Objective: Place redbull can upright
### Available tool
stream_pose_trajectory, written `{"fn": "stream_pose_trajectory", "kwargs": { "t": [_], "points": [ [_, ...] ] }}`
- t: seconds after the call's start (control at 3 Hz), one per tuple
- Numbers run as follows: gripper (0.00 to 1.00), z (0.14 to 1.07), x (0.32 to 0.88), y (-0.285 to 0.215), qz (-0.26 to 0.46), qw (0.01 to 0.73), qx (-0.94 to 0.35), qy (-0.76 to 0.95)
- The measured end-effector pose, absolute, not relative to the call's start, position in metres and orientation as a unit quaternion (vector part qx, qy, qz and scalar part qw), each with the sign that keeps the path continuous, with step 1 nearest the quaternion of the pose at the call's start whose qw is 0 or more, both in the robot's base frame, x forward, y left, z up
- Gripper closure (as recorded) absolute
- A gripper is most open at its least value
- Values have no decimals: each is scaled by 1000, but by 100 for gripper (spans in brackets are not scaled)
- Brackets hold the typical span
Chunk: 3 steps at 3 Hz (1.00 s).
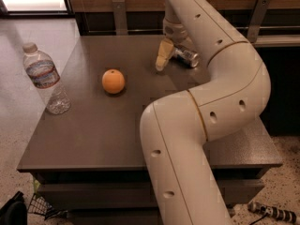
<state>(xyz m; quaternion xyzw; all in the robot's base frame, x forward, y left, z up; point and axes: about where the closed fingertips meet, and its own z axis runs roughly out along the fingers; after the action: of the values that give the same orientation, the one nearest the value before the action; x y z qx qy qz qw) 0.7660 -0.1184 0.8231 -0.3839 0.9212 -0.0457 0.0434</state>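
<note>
The redbull can (185, 56) lies on its side at the back of the dark table (108, 130), its shiny end pointing right. My gripper (174, 61) hangs down from the wrist right over the can's left end. Its jaws stand open. One pale yellow finger (162, 55) shows just left of the can, tip close to the table. The other finger is hidden behind my arm. The can rests on the table, not lifted.
An orange (113, 81) sits left of the gripper, mid-table. A clear plastic water bottle (45, 78) stands upright near the left edge. My large white arm (201, 121) covers the table's right half. A wall with rails runs behind the table.
</note>
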Motion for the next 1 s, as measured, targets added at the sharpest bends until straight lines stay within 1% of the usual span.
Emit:
{"fn": "stream_pose_trajectory", "kwargs": {
  "t": [0.33,1.0],
  "points": [
    [16,816,762,-116,-13,45,-355,934],
    [64,815,773,-111,-10,65,-351,934]
  ]
}}
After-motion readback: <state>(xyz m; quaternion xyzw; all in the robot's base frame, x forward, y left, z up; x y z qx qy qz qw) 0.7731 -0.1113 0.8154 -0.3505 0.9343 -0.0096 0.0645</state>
